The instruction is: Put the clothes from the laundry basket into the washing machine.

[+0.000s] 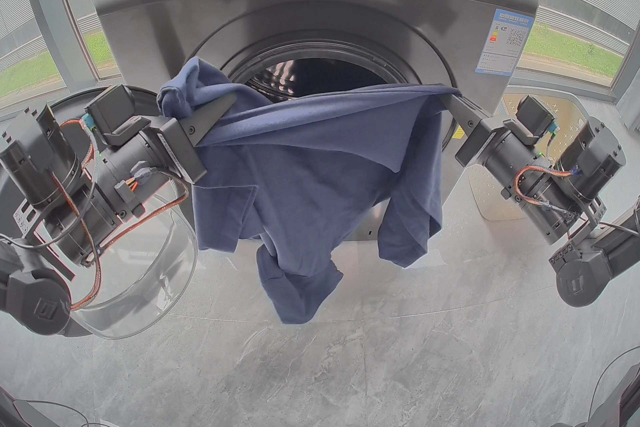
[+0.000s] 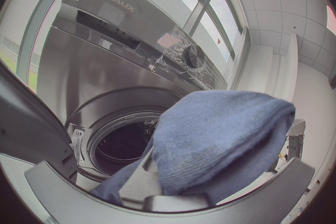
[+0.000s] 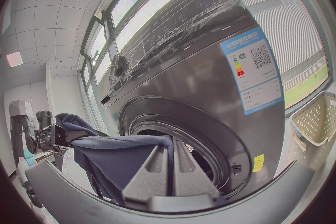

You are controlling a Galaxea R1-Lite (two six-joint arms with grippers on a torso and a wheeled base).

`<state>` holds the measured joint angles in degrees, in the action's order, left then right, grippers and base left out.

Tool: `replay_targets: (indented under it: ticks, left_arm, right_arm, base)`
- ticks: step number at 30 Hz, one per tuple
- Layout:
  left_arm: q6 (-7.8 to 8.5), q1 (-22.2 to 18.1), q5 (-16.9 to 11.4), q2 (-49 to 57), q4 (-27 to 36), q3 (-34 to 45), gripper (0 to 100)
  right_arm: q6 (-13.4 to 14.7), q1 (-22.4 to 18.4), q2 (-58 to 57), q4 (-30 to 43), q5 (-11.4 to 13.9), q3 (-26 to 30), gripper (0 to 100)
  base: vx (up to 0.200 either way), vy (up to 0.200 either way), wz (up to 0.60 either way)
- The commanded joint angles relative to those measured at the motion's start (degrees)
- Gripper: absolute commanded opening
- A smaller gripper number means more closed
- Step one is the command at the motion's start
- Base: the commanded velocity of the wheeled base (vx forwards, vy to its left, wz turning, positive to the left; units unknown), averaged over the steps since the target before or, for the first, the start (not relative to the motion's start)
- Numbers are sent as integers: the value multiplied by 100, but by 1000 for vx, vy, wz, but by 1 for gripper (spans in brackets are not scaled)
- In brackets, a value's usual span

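Observation:
A dark blue shirt (image 1: 313,181) hangs spread between my two grippers in front of the washing machine's (image 1: 320,15) open drum (image 1: 313,75). My left gripper (image 1: 223,108) is shut on one bunched corner of the shirt (image 2: 217,137), at the drum's left side. My right gripper (image 1: 450,100) is shut on the opposite edge of the shirt (image 3: 119,158), at the drum's right side. The cloth stretches taut between them across the opening, and its lower part dangles toward the floor. The left gripper (image 3: 75,135) also appears far off in the right wrist view.
The machine's round glass door (image 1: 133,275) stands swung open at the left, under my left arm. A beige perforated laundry basket (image 1: 527,108) sits on the floor to the right of the machine, also seen as the basket (image 3: 311,123). Grey tiled floor lies in front.

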<state>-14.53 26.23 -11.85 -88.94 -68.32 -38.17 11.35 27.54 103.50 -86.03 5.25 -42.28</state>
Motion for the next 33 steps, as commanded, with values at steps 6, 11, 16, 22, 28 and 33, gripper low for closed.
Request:
replay_targets:
  ticks: [6,11,16,22,28,33]
  left_arm:
    - [-6,40,7,26,-33,64,0]
    - [-6,66,-54,52,64,213,0]
    - [-15,66,-10,-53,73,433,100]
    - [-6,13,7,-299,-6,416,100]
    - [3,57,-28,-369,-6,539,100]
    - [64,180,-125,-607,-24,916,100]
  right_arm:
    - [-1,-56,-128,-54,20,106,0]
    - [-1,-12,-137,-54,20,53,0]
    - [-1,32,-137,-54,28,-61,0]
    - [-1,59,-128,-10,28,-202,0]
    - [8,199,-119,25,11,-246,0]
    - [-1,278,-111,78,-16,-431,0]
  base:
    - [0,0,0]
    - [0,0,0]
    - [0,0,0]
    - [0,0,0]
    - [0,0,0]
    - [0,0,0]
